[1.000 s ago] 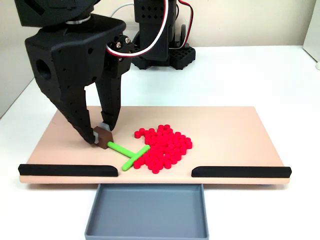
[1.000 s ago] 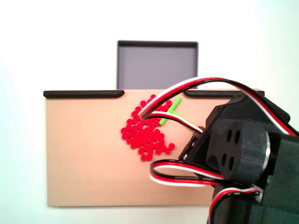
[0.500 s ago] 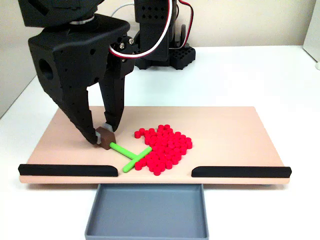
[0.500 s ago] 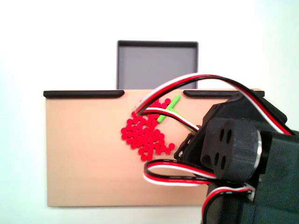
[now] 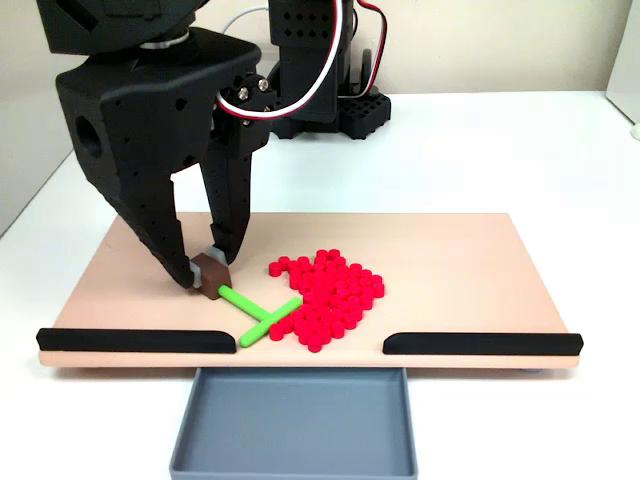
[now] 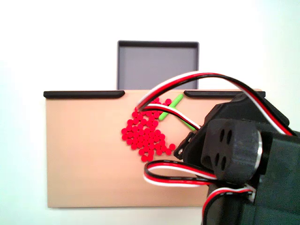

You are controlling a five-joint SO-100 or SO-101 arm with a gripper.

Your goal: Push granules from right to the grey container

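Claw (image 5: 208, 274): closed on the small brown block (image 5: 211, 275) that forms the handle end of the green T-shaped stick (image 5: 258, 312). In a fixed view from the front, the stick's crossbar lies against the left edge of the granules (image 5: 325, 296), low on the beige board (image 5: 450, 260).

Task items: the granules sit in one loose heap near the board's middle, just behind the gap between the two black strips (image 5: 130, 340) (image 5: 482, 343). The grey container (image 5: 293, 422) rests below that gap, against the board's front edge, and appears empty. In a fixed view from behind the arm, the heap (image 6: 145, 133) and the container (image 6: 157, 63) line up with the opening, with the stick's tip (image 6: 169, 107) near the gap.

Step in hand, as judged: sweeping the heap forward through the gap. To do it well, the crossbar should be kept flat on the board and brought behind the pellets, then drawn straight toward the opening. A slanted stroke risks spilling pellets sideways against the strips. Short strokes would help keep the heap together.

Surface and room: the board lies on a white desk (image 5: 480, 150). The arm's black base (image 5: 320, 90) stands behind the board. Lighting is even; a pale wall sits beyond.
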